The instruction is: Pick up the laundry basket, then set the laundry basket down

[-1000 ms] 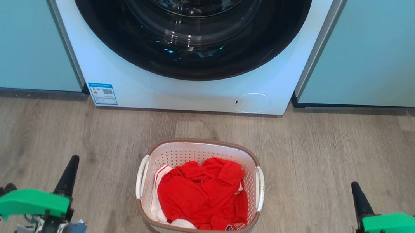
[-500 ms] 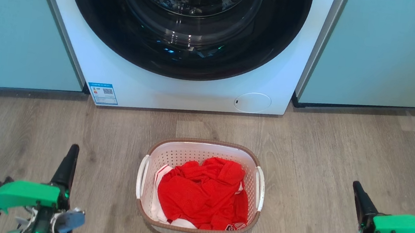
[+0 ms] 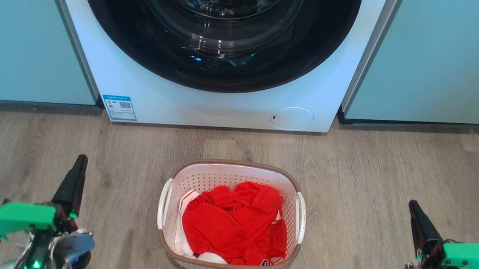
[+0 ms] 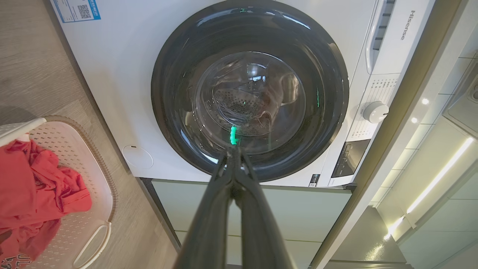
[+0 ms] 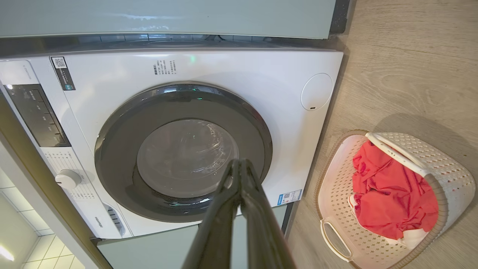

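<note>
A: Whereabouts of the laundry basket point(image 3: 225, 179)?
B: Down on the wood floor point(image 3: 374, 177), just in front of the washer point(image 3: 224, 110), midway between the left gripper point(image 3: 79, 166) and the right gripper point(image 3: 413, 209), well apart from both.
A: State of the grippers?
B: Each pinched fully shut, holding nothing.
A: Likely feel on lifting?
B: Probably light: thin perforated plastic, just a loose heap of red clothes point(image 3: 233, 226) inside. Stiff at the brown rim point(image 3: 236, 165), likely springy in the walls. Smooth, so perhaps slippery.
A: Best place to take hold?
B: By the two white side handles point(image 3: 163, 202), one per gripper. Open up first, then lift level to avoid tipping.
</note>
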You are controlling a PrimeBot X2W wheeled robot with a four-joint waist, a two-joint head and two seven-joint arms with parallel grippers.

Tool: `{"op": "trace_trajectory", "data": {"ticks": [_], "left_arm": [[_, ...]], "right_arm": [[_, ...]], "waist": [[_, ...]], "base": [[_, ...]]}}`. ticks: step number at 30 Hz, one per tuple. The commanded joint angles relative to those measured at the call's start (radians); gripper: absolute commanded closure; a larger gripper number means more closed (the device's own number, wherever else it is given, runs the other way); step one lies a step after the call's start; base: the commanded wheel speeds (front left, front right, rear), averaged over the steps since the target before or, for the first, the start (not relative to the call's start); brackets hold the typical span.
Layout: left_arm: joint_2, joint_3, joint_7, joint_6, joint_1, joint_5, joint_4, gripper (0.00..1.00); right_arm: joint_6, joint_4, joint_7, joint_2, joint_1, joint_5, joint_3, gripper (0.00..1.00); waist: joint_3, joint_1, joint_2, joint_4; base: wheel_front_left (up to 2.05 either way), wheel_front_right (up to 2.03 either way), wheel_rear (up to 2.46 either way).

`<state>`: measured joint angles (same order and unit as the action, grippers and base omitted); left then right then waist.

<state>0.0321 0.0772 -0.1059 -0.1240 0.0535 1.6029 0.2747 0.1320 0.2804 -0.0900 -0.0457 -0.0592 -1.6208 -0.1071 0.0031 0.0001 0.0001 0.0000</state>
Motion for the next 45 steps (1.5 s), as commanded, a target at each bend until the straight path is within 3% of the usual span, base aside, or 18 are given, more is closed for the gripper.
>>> {"op": "trace_trajectory", "data": {"ticks": [1,45], "left_arm": [[0.019,0.036,-0.007,-0.007,0.055,0.006,-0.029,1.00],[0.019,0.037,-0.008,-0.007,0.055,0.005,-0.029,1.00]], "right_arm": [[-0.001,-0.037,-0.006,-0.020,-0.047,-0.005,0.015,1.00],[-0.001,-0.036,-0.014,-0.013,-0.048,0.003,0.005,1.00]], "waist": [[0.000,-0.0001,-0.0001,0.000],[0.000,-0.0001,-0.0001,0.000]], "base": [[0.00,0.00,0.00],[0.00,0.00,0.00]]}}
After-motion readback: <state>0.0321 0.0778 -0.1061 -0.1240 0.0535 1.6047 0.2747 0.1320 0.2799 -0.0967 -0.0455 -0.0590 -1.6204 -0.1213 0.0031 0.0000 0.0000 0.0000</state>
